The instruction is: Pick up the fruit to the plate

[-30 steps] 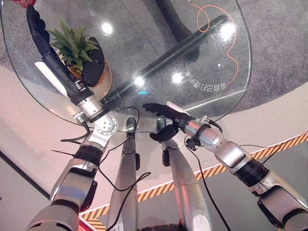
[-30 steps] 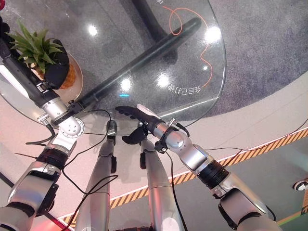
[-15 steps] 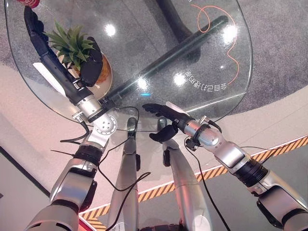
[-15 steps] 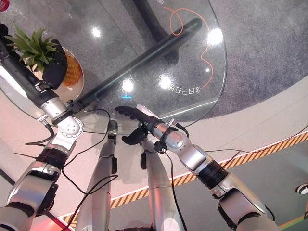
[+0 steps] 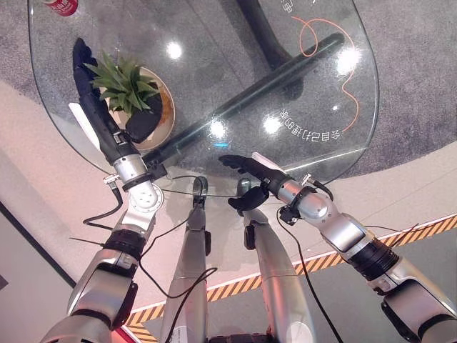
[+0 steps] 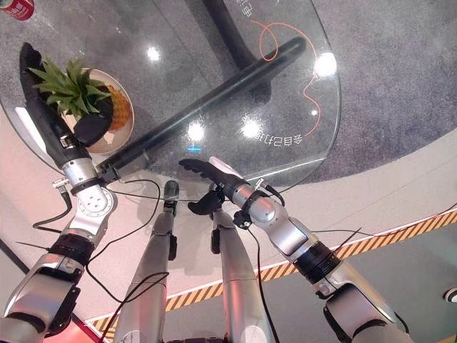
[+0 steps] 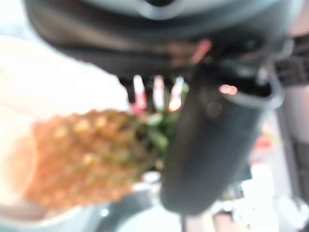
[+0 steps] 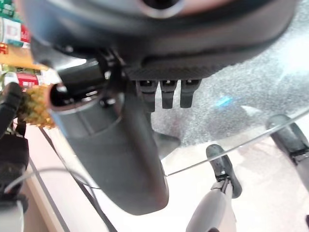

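Left hand (image 5: 107,121) was at the pineapple (image 6: 107,107), thumb on the near side of the fruit, fingers straight up past the leafy crown (image 5: 127,80) on the far-left side. Read it as a loose bracket, not a closed grip: fingers looked extended, thumb against or just beside the body. Left wrist view (image 7: 212,145) had the thumb right next to the scaly skin (image 7: 82,154), but whether it actually touched, I couldn't tell.

Pineapple sat on the plate (image 5: 168,107), on the glass table (image 5: 357,143) toward its left end. Long axis ran roughly from the body near the thumb to the crown pointing away from the robot and leftward, across the line of the fingers. So the fruit lay inside the hand's span, between thumb and fingers.

Right hand (image 5: 246,171) hovered at the near table edge, well apart from the plate, fingers relaxed and holding nothing. Left arm was plainly the nearer one.

Judgement: the placing looked done or nearly so; the next move is likely a release and a clear of the crown.

Red can (image 5: 61,6) stood at the far-left table rim, near the fingertips.
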